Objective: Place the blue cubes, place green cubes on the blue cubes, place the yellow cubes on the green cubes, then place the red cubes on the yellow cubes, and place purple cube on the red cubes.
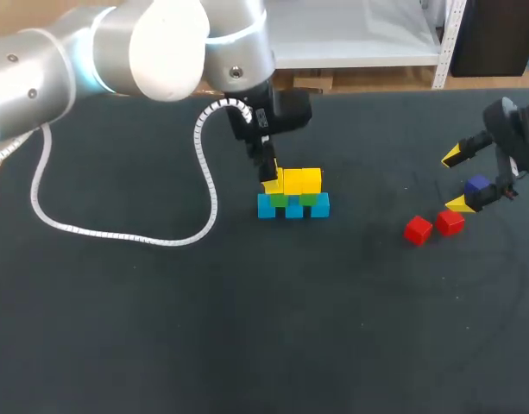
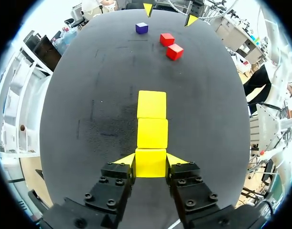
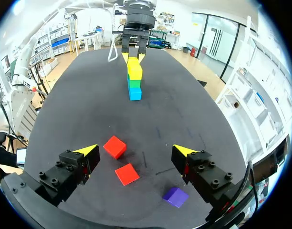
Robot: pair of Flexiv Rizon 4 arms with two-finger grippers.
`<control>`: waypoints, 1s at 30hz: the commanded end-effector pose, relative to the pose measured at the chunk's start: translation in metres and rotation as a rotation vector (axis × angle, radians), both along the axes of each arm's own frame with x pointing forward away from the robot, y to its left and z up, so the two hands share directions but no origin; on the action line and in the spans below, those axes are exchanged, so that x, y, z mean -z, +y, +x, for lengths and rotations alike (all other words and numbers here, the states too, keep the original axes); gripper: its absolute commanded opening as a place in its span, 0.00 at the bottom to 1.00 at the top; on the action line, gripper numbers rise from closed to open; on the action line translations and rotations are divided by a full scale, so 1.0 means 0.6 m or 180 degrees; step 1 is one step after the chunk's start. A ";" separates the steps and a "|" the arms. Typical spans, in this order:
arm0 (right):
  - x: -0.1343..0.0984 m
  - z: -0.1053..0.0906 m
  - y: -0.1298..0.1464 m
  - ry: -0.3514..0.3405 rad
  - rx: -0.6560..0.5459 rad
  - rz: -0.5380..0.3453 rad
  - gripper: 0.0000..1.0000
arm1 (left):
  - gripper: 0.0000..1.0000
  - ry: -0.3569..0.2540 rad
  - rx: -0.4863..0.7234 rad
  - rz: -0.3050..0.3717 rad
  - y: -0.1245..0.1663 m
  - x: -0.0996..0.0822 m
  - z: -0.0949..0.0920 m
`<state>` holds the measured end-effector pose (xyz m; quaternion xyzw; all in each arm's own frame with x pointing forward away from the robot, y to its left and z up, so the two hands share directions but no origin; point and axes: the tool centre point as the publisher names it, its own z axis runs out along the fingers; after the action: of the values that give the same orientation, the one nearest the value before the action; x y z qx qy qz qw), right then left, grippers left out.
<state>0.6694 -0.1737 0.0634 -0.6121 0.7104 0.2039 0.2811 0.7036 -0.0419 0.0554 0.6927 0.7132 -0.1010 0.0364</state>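
1. Head view:
   - On the black table [image 1: 247, 328], just above the frame's centre, stand three small blue cubes [image 1: 293, 209] in a row. Green cubes [image 1: 307, 199] sit on them, and bright yellow cubes [image 1: 311, 180] sit on the green.
   - The left gripper [image 1: 271, 183] comes down from the upper left onto the left end of the yellow row. Its grip is hard to judge from here.
   - A white coiled cable [image 1: 117, 233] trails over the table at left.
   - At the right edge, the right gripper [image 1: 456, 179] has its yellow tips spread wide.
   - The small purple cube [image 1: 478, 184] shows between those tips.
   - Two red cubes [image 1: 418, 229] lie just below and left of the lower tip.

2. Left wrist view:
   - The left gripper [image 2: 151, 160] is closed on the nearest yellow cube [image 2: 150, 164], one yellow tip pressed to each side face.
   - Two more yellow cubes [image 2: 152, 105] run straight ahead of it, edge to edge.
   - Far ahead lie the purple cube [image 2: 141, 28] and both red cubes [image 2: 175, 51], near the right gripper [image 2: 169, 13].

3. Right wrist view:
   - The right gripper [image 3: 135, 150] is spread wide and holds nothing.
   - One red cube [image 3: 115, 146] lies just inside one fingertip, and the other [image 3: 127, 174] lies between the fingers, nearer the wrist. Neither is touched.
   - The purple cube [image 3: 176, 196] lies close beside the other finger, behind its tip.
   - Well ahead stands the blue, green and yellow stack [image 3: 135, 83], with the left gripper [image 3: 133, 58] at its top layer.
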 end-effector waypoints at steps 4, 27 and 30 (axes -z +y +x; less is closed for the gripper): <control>0.001 0.000 0.000 -0.0004 -0.0001 0.0005 1.00 | 0.33 0.0030 0.0009 0.0016 -0.003 -0.001 0.006; 0.001 0.000 0.000 -0.0004 -0.0001 0.0005 1.00 | 0.43 0.0054 0.0007 0.0013 -0.002 0.001 0.007; 0.001 0.000 0.000 -0.0004 -0.0001 0.0005 1.00 | 0.44 0.0053 0.0008 0.0011 -0.002 0.001 0.008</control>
<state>0.6694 -0.1737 0.0634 -0.6121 0.7104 0.2039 0.2811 0.7047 -0.0422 0.0544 0.6919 0.7137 -0.1044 0.0325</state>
